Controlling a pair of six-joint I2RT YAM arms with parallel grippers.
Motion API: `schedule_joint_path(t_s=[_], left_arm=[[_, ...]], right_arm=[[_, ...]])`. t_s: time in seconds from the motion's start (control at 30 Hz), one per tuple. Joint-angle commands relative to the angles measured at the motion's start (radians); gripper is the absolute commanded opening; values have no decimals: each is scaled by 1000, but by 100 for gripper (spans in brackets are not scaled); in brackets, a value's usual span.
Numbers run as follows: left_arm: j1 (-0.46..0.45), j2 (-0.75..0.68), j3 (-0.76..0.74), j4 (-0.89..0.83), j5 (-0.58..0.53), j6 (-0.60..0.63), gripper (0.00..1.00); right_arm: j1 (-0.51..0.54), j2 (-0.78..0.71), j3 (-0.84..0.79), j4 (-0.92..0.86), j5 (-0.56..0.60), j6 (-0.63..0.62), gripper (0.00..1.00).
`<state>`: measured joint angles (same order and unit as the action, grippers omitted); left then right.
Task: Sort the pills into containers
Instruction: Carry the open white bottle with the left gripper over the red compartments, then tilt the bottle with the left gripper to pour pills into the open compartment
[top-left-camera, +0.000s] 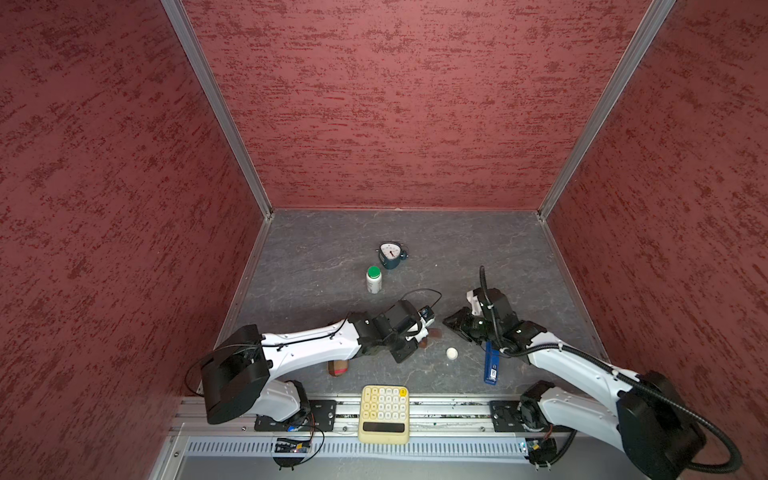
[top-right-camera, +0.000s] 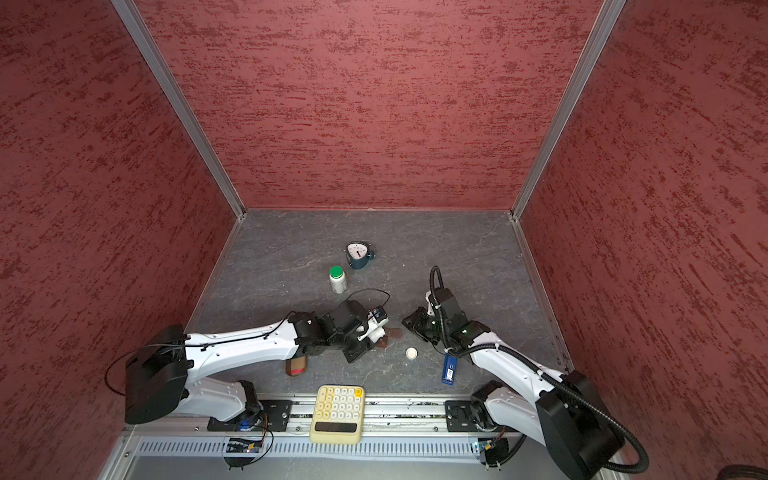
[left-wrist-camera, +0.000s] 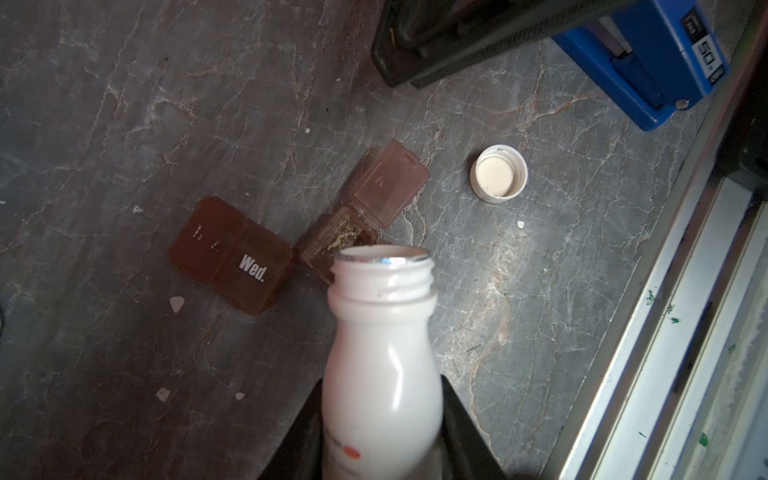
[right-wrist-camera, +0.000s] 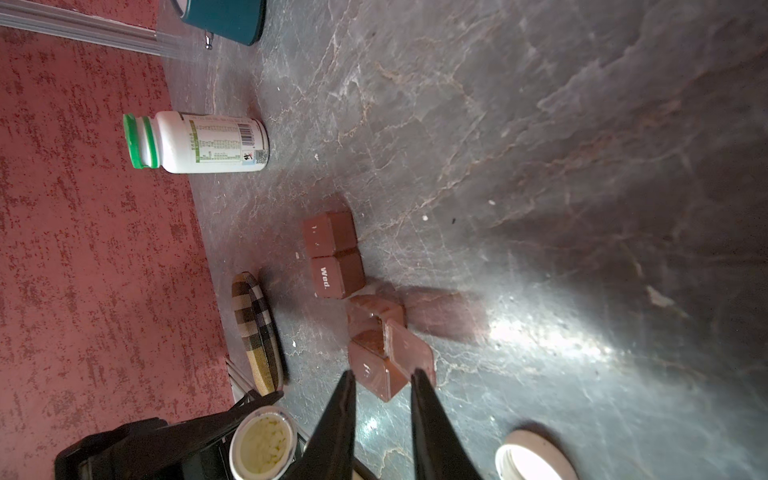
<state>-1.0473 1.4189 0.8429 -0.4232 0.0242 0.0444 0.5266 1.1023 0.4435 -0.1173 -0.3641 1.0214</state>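
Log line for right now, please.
left gripper: holds uncapped bottle by open cell | right gripper: mostly shut, beside box | cap: on table

We log left arm (top-left-camera: 307, 347) stretched low from its base toward centre, forearm near level. We note left gripper (left-wrist-camera: 381, 380) clamped on white bottle (left-wrist-camera: 382, 324), fingers (left-wrist-camera: 457, 424) on both flanks of body, neck pointing out past tips. We log right arm (top-left-camera: 582, 365) reaching in from opposite side, wrist pitched down. We note right gripper (right-wrist-camera: 382, 372) with jaws narrowly apart, tips short of container piece (right-wrist-camera: 374, 386); nothing between them. Grippers near each other, not touching.
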Motion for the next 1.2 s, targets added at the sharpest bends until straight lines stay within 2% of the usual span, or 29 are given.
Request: schedule_joint_path(t_s=[0.0, 0.3, 0.57, 0.77, 1.17], left_arm=[[16, 40, 62, -114, 74, -9, 0], [59, 117, 173, -259, 140, -19, 0], [109, 190, 282, -384, 202, 21, 0], [140, 226, 305, -408, 223, 40, 0], [142, 283, 349, -432, 234, 64, 0]], right_arm=[[-4, 9, 0, 39, -10, -28, 25], [-7, 27, -5, 45, -10, -65, 24], [-15, 3, -10, 7, 12, -92, 25], [-23, -22, -28, -4, 22, -94, 25], [-28, -28, -47, -12, 22, -98, 25]])
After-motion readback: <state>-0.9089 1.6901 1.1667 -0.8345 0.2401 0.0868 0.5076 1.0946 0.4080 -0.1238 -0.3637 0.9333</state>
